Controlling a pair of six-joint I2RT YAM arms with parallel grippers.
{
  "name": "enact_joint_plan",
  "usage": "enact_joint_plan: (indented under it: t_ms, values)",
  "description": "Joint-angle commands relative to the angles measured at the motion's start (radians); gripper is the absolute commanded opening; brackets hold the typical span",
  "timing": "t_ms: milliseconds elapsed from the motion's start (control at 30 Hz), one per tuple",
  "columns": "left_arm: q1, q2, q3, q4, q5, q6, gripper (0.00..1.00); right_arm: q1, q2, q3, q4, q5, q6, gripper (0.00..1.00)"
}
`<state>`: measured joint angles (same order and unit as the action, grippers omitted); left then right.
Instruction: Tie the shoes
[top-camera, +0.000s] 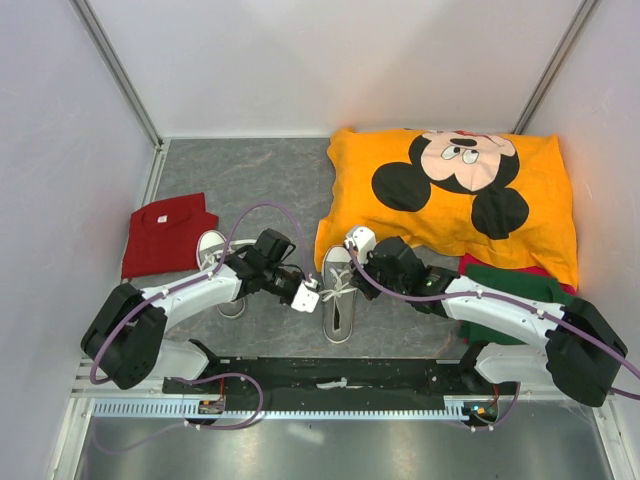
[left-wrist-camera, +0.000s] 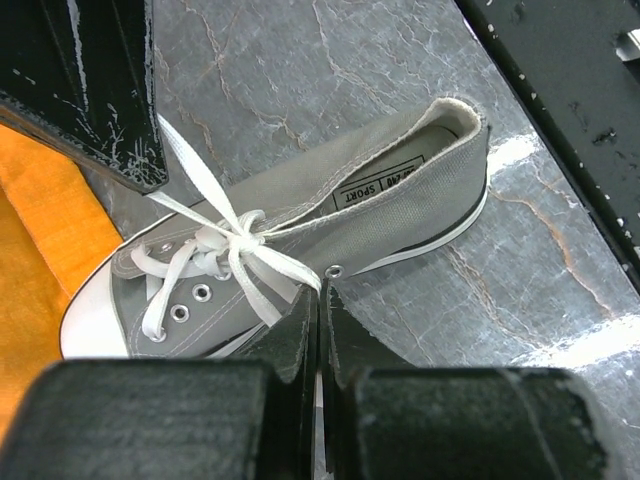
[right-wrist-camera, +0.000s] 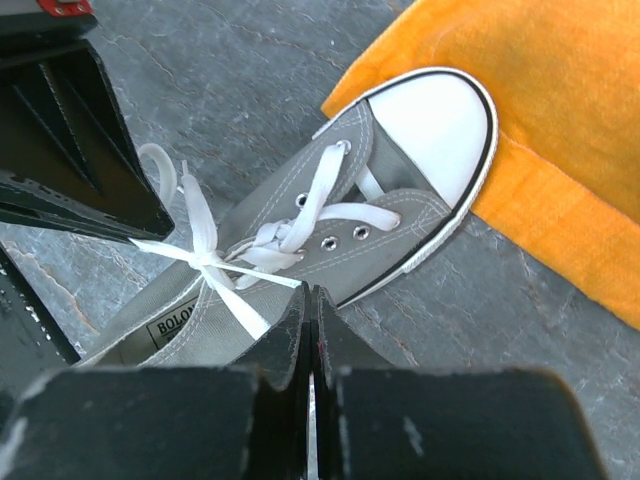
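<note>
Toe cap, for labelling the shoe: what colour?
White; rubber toe cap of the grey canvas sneaker, best in right wrist view.

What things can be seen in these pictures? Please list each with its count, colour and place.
shoes: 2, grey with white toe caps; one at the centre, the other partly hidden, left, beside the shirt
laces: 2 ends, white, crossed on the centre shoe, pulled to both sides
pillow: 1, orange with a cartoon mouse, far right, its edge at the centre shoe's toe
shirt: 1, red, folded, left
cloth: 1, green, right, nearer than the pillow
table: 1, grey, marbled
left gripper: 1, black, shut on one lace end
right gripper: 1, black, shut on the other lace end
</note>
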<state>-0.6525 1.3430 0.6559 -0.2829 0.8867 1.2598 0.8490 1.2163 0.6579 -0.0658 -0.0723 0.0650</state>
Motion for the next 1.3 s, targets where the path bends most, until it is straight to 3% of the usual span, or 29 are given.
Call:
enact_joint_plan:
  t_ms: [0,533,800,867,900,933,967,1100,1133,1233,1267]
  values:
    - [-0.009,-0.015,0.011,-0.099,-0.006,0.052,0.02,-0.022,-0.001,-0.017,-0.011,0.143,0.012,0.0]
    - [-0.01,-0.001,0.01,-0.116,-0.029,0.105,0.02,-0.088,0.058,0.025,-0.031,0.161,0.012,0.0]
    - [-0.01,0.018,0.028,-0.099,-0.034,0.063,0.02,-0.103,0.081,0.042,-0.031,0.131,-0.04,0.0]
    - [-0.01,0.018,0.057,-0.088,-0.032,0.012,0.22,-0.102,0.097,0.072,-0.028,0.085,-0.057,0.01]
    - [-0.01,0.012,0.071,-0.085,-0.031,-0.04,0.32,-0.103,0.097,0.084,-0.026,0.036,-0.088,0.08]
    - [-0.009,0.001,0.083,-0.085,-0.028,-0.065,0.46,-0.102,0.095,0.113,-0.031,0.017,-0.115,0.29]
    - [-0.006,-0.008,0.108,-0.082,-0.028,-0.094,0.54,-0.102,0.086,0.13,-0.037,-0.009,-0.132,0.38]
    - [0.008,-0.074,0.175,-0.084,-0.045,-0.313,0.62,-0.105,0.054,0.216,-0.098,-0.049,-0.209,0.59]
    - [0.016,-0.102,0.188,-0.087,-0.046,-0.35,0.68,-0.105,0.046,0.247,-0.132,-0.05,-0.218,0.67]
    - [0.04,-0.14,0.229,-0.093,-0.096,-0.54,0.78,-0.125,0.008,0.301,-0.193,-0.034,-0.238,0.75]
    - [0.051,-0.151,0.263,-0.096,-0.176,-0.607,0.8,-0.134,-0.012,0.312,-0.209,-0.032,-0.22,0.77]
